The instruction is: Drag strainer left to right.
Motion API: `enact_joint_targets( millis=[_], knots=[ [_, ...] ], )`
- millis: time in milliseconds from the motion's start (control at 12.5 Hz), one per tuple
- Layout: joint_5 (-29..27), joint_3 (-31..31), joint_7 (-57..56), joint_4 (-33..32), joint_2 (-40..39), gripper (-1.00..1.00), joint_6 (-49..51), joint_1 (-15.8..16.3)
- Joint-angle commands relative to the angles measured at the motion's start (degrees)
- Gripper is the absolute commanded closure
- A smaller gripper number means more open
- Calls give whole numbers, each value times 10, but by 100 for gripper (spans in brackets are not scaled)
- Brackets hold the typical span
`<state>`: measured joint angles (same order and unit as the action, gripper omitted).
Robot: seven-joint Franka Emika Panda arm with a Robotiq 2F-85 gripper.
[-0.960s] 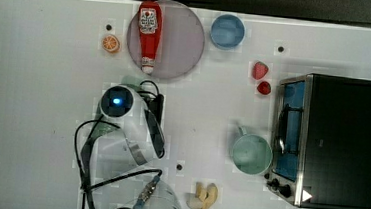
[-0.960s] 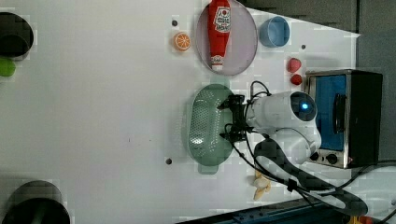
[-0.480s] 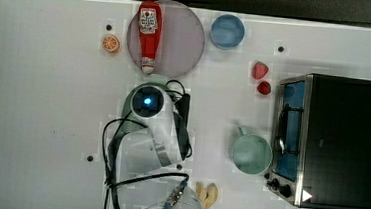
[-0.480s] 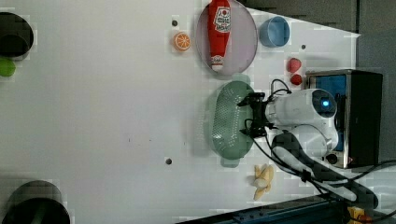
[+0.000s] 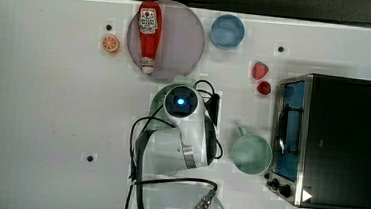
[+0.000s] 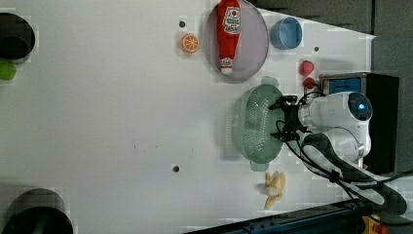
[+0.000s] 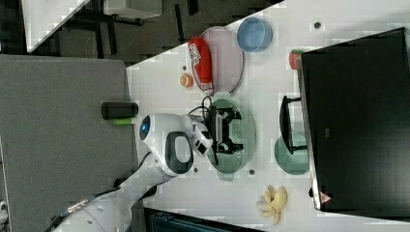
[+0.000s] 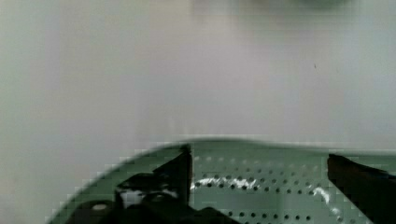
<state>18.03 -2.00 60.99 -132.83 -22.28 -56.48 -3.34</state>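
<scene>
Since a second ago the strainer (image 6: pixel 254 122) and the arm have slid toward the left view's right, from mid-table to just short of the black oven (image 6: pixel 377 122). It now sits below the plate (image 6: pixel 251 46) carrying the ketchup bottle (image 6: pixel 228 34), with the bananas (image 6: pixel 274 189) near its lower end. The gripper (image 8: pixel 259 172) hangs inside the bowl, its fingers (image 8: pixel 180 170) spread wide apart over the dotted bottom, clamped on nothing. A mint cup (image 5: pixel 251 154) stands just beside the oven in the top view.
</scene>
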Motion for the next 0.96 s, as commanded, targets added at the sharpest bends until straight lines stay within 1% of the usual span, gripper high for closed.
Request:
enact_joint_targets(
  millis=[80,320,560,800,960],
  knots=[
    [-7,17,-79,-5,-3,-100,-5,-4],
    [-7,48,-99,-5,-3,-100,-13,-5],
    [-7,62,-100,-5,-3,-100,-13,-5],
    [-7,42,-123,-7,11,-100,-11,-4],
    [-11,19,-191,-19,58,-100,-7,-4]
  ],
)
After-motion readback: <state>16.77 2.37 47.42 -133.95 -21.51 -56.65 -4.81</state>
